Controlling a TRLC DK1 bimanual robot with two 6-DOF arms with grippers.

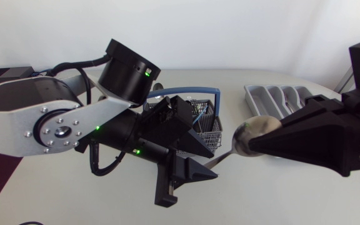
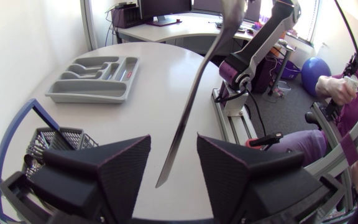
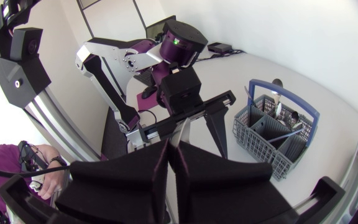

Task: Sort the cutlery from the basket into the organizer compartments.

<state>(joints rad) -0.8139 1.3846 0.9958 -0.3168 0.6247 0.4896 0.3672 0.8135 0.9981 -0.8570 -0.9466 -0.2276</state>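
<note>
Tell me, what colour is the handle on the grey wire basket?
Blue. The arched handle of the grey wire basket shows best in the right wrist view.

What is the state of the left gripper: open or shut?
Open. The fingers of the left gripper stand apart; the spoon passes between them, touching neither.
</note>
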